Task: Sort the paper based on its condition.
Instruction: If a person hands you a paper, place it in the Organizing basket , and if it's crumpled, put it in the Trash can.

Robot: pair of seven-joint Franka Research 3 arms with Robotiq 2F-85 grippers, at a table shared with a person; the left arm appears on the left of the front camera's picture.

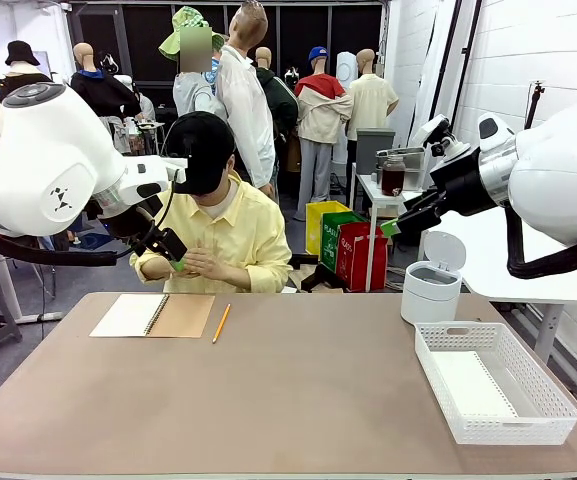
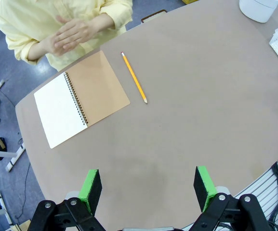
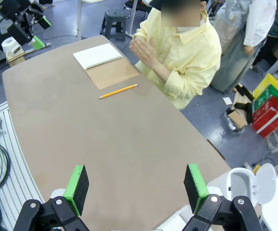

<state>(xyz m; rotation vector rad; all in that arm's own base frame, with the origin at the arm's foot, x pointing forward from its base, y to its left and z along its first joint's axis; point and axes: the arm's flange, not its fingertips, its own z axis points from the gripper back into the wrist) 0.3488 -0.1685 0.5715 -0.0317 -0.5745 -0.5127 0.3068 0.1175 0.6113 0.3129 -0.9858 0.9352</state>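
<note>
Loose paper is out of view. A spiral notebook [image 1: 153, 315] lies open at the table's far left, its white page [image 2: 59, 110] beside its tan cover [image 2: 100, 86]. High above it my left gripper [image 1: 173, 255] hangs open with nothing between its green pads, and in the left wrist view the left gripper [image 2: 148, 185] looks down on the bare tabletop. My right gripper [image 1: 398, 222] is raised at the far right, open and holding nothing, and in the right wrist view the right gripper [image 3: 136, 185] is over bare table. The person's hands [image 1: 203, 262] are pressed together at the far edge.
A yellow pencil [image 1: 221, 323] lies right of the notebook. A white lidded bin [image 1: 433, 285] stands at the far right with its lid up. A white mesh basket [image 1: 548, 385] sits at the near right; whether a sheet lies on its flat white floor I cannot tell.
</note>
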